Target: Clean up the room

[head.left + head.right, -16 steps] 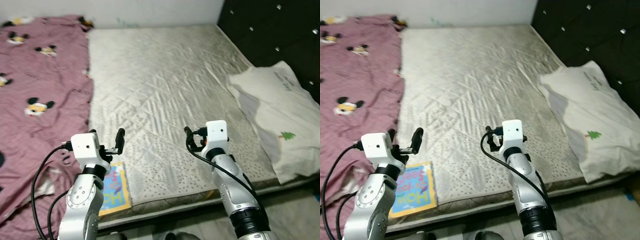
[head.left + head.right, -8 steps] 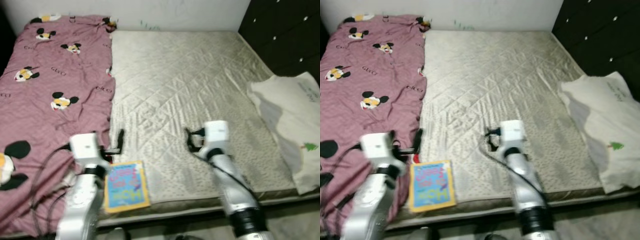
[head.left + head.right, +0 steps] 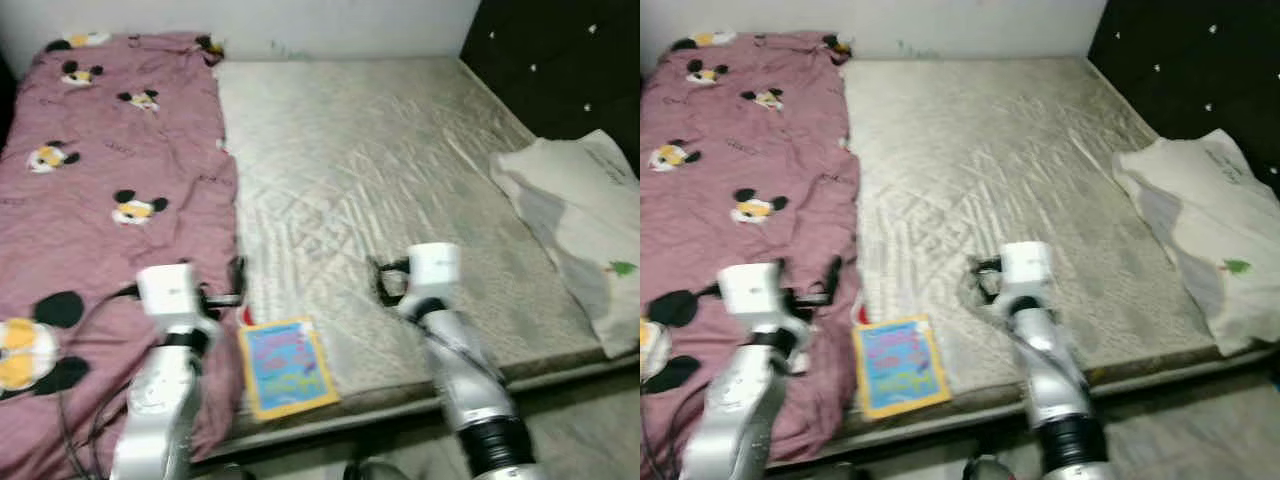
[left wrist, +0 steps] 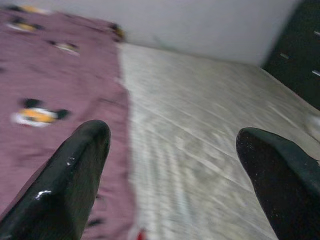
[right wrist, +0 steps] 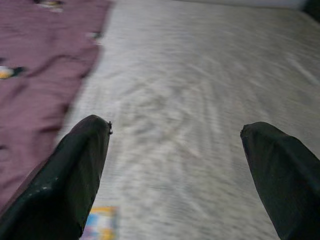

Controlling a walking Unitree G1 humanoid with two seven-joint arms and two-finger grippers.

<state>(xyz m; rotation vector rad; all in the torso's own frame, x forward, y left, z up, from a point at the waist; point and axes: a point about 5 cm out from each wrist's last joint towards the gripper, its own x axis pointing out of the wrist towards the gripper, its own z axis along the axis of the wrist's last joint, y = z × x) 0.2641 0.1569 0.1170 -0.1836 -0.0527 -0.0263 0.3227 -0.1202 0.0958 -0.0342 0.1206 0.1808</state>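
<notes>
I have both arms raised over the near edge of the bed. My left gripper (image 3: 236,283) hangs above the seam where the pink cartoon-mouse blanket (image 3: 100,190) meets the bare quilted mattress (image 3: 370,170), its two black fingers (image 4: 75,175) spread wide and holding nothing. My right gripper (image 3: 382,282) sits well to the right of it, over the open mattress, fingers likewise released with nothing between them. The colourful children's book (image 3: 288,365) lies flat on the mattress near the front edge, just below and slightly right of the left gripper, and down to the left of the right one; its left side lies right beside the blanket's edge, though I cannot tell if they touch. A small red thing (image 3: 246,317) peeks out just above the book's top left corner, too blurred to name. Far off to the right of the right gripper, a white pillow (image 3: 580,220) with a little green tree print rests against the dark tufted headboard (image 3: 560,60).
</notes>
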